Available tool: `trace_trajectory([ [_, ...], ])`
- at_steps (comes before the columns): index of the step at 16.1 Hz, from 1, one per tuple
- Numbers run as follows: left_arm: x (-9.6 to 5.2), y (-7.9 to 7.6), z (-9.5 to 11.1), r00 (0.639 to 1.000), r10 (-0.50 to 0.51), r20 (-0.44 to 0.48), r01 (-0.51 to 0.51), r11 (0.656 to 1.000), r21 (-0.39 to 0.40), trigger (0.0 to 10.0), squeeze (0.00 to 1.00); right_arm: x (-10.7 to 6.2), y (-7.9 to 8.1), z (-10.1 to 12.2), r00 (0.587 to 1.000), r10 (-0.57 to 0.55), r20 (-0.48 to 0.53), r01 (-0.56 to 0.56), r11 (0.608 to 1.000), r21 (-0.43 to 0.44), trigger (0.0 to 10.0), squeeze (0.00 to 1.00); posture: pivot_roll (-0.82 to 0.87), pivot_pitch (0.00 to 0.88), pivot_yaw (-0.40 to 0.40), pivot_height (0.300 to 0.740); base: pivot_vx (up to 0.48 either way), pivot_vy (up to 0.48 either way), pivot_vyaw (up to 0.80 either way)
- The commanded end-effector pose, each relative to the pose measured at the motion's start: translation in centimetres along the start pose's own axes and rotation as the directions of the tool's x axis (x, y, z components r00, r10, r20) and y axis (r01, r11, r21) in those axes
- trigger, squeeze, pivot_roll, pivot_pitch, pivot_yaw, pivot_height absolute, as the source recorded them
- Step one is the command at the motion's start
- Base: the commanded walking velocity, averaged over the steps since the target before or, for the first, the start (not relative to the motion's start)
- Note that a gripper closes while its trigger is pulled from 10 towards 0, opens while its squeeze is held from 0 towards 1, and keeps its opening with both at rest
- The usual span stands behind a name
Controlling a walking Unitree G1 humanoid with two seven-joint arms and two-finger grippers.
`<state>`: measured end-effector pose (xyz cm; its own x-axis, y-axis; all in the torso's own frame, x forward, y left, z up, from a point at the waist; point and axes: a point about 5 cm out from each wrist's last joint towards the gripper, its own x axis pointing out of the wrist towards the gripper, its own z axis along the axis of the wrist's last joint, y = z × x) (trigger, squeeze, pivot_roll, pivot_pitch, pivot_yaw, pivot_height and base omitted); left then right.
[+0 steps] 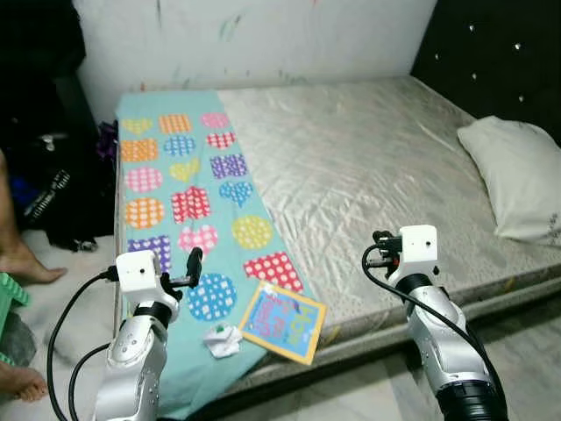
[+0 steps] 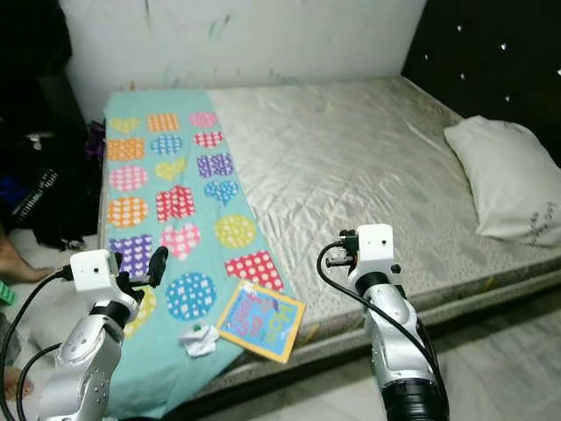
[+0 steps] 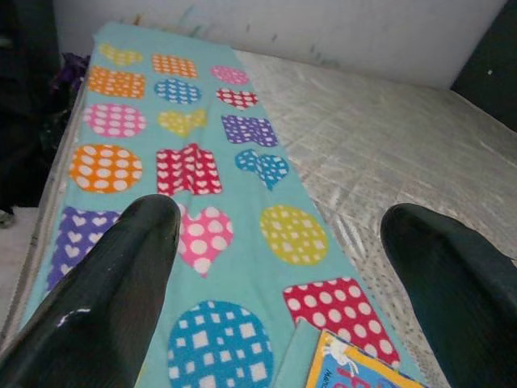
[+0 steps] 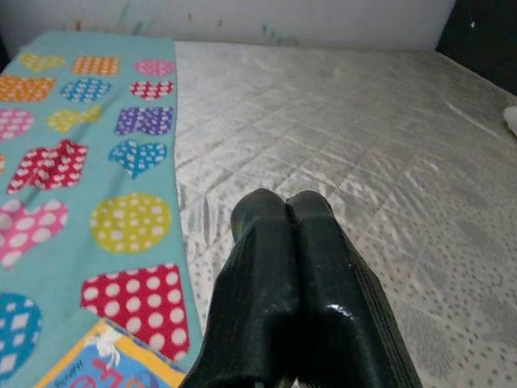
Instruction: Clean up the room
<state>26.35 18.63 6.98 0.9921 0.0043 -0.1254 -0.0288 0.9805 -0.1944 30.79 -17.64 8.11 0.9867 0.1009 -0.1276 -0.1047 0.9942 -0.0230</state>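
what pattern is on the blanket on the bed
Teal blanket with polka-dotted hearts, circles and squares in many colours; clearest in the left eye view.

Satiny quilted mattress (image 1: 368, 158), soft printed cloth blanket (image 1: 175, 202), glossy paper book (image 1: 282, 320), crumpled tissue (image 1: 222, 341)

From my remote station, I can read almost no text in this bedroom scene. The one thing bearing print is a children's book (image 1: 282, 320), lying on the patterned teal blanket (image 1: 175, 184) at the near edge of the bed (image 1: 368, 167): its blue, yellow-bordered cover carries red lettering that is too small and blurred for me to make out. In the left wrist view a corner of that cover shows dark letters along its yellow border, cut off by the picture's edge and not legible. The blanket carries only dotted hearts, circles and squares, no words. Faint marks on the pillow (image 1: 517, 180) cannot be read either.
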Motion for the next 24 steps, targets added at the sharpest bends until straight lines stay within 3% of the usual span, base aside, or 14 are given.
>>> trace_trajectory([
  [1,0.0,-0.3,0.4,1.000,-0.021,0.008,0.021,1.000,0.016,10.0,0.00,0.0,-0.3,0.0,1.000,-0.011,-0.002,0.011,1.000,-0.002,10.0,0.00,-0.13,0.000,-0.029,0.740,0.266,0.000,0.00],
  [7,0.0,-0.4,0.3,1.000,-0.028,0.002,0.028,1.000,0.015,10.0,0.00,-0.1,-0.3,-0.1,1.000,-0.013,-0.004,0.013,1.000,-0.002,10.0,0.00,-0.13,0.000,-0.027,0.740,0.271,0.000,0.00],
  [13,0.1,-0.3,-0.3,0.999,0.028,-0.042,-0.028,1.000,0.004,10.0,0.00,-0.2,-0.4,-0.3,1.000,-0.017,-0.012,0.017,1.000,-0.005,10.0,0.00,-0.13,0.000,-0.027,0.740,0.000,0.000,0.00],
  [19,0.1,-1.2,-0.3,0.999,-0.014,-0.046,0.013,1.000,-0.019,10.0,0.00,-0.2,-0.3,-0.3,1.000,-0.011,-0.015,0.011,1.000,-0.001,10.0,0.00,-0.12,0.000,-0.029,0.740,0.000,0.000,0.00],
  [24,0.1,-1.4,-0.4,0.998,-0.026,-0.049,0.025,1.000,-0.018,10.0,0.00,0.0,-0.2,-0.4,1.000,-0.009,-0.022,0.009,1.000,0.002,10.0,0.00,-0.12,0.000,-0.032,0.740,0.000,0.000,-0.76],
])
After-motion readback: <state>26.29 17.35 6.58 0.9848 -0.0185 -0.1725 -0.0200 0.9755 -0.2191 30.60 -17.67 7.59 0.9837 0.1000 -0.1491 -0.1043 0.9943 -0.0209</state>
